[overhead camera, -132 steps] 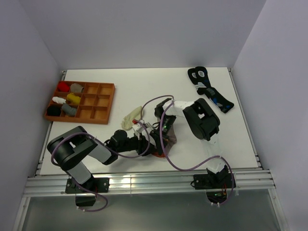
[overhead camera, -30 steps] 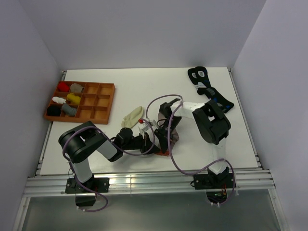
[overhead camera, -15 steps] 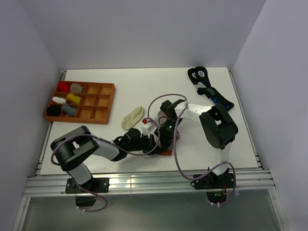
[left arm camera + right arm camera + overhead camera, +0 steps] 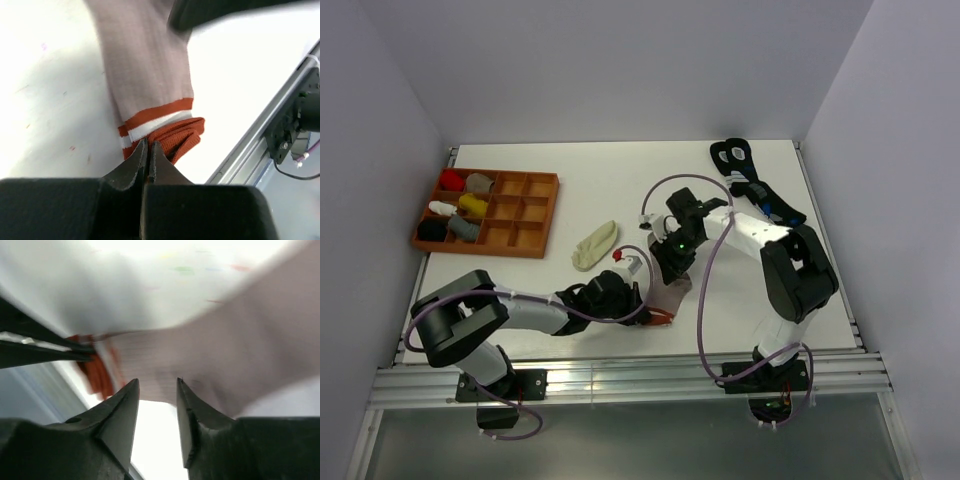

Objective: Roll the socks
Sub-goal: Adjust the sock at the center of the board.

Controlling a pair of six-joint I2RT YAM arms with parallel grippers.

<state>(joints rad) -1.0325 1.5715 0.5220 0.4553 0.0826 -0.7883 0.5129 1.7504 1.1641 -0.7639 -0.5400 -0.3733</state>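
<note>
Since half a second earlier, the right gripper has been moved along the taupe sock and its jaws parted. The right elbow has been swung further from the tray.

Top view: the taupe sock is found well right of the tray and nearer the arm bases than it is. Its striped cuff lies at the end farthest from the tray, and the left gripper is laid against that cuff. The cream sock lies flat and untouched just off the tray's near right corner. The black socks lie far right of the tray. Six small bundles are held in the tray's two left columns: red, pale and black, then grey, yellow and grey. Nothing is seen in the other six compartments.

Left wrist view: the left gripper is shut, its tips touching the striped cuff where the red edge is folded over. Whether fabric is nipped cannot be told. The cuff is judged to be pinned there so the fold is kept.

Right wrist view, blurred: the right gripper is held above the taupe sock, jaws apart with nothing between them. A regrip for rolling is judged likely.
</note>
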